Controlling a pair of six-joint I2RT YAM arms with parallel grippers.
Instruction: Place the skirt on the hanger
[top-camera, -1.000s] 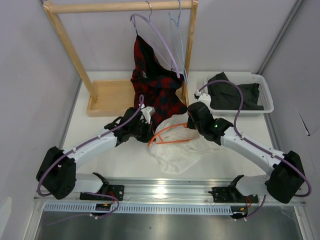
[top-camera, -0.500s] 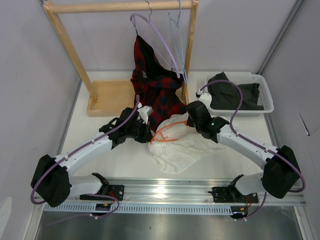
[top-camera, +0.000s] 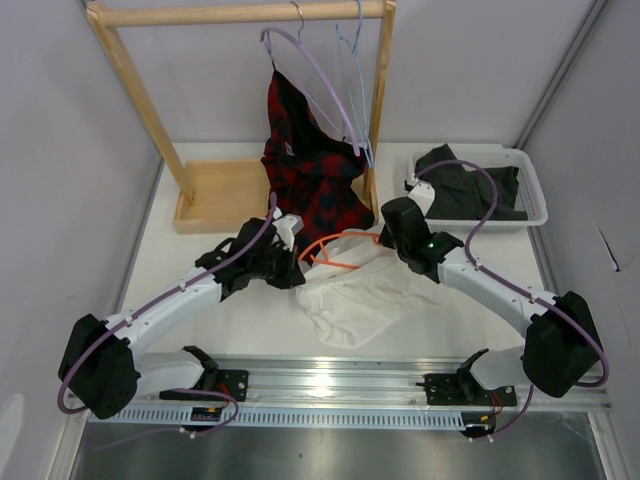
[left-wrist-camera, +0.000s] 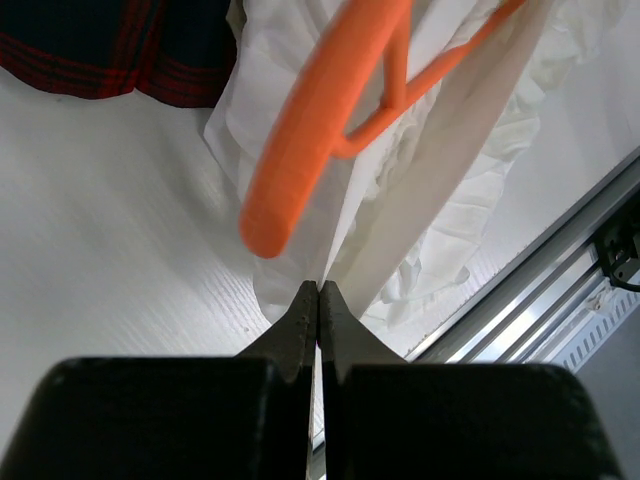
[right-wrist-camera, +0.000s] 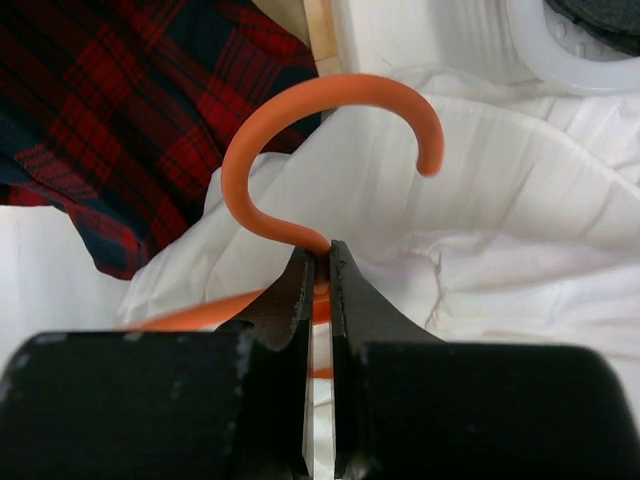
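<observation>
Because most of the white skirt (top-camera: 352, 300) lay slumped on the table (top-camera: 250, 320) toward the near rail, its dragging weight looked like the first source of trouble. Just behind that heap, the left gripper (left-wrist-camera: 318, 292) had its jaws pressed fully together on what appeared to be only a thin fold of the skirt's edge. So slight a pinch could slip out if the cloth were pulled taut.

The orange hanger (left-wrist-camera: 330, 100) hung over the skirt's far part, one free arm end just above the left fingertips and outside the cloth. That end could snag a ruffle or miss the waist opening altogether.

The right gripper (right-wrist-camera: 320, 262) was clamped narrowly on the hanger's neck, right below the hook. Held at one thin point, the hanger could swivel between the pads as fabric loaded one arm.

Farther back, the red-and-black plaid garment (top-camera: 312, 180) drooped from a lilac hanger (top-camera: 325, 75) on the wooden rack (top-camera: 240, 13), very near both grippers. A lift might brush it and tangle the two garments.
</observation>
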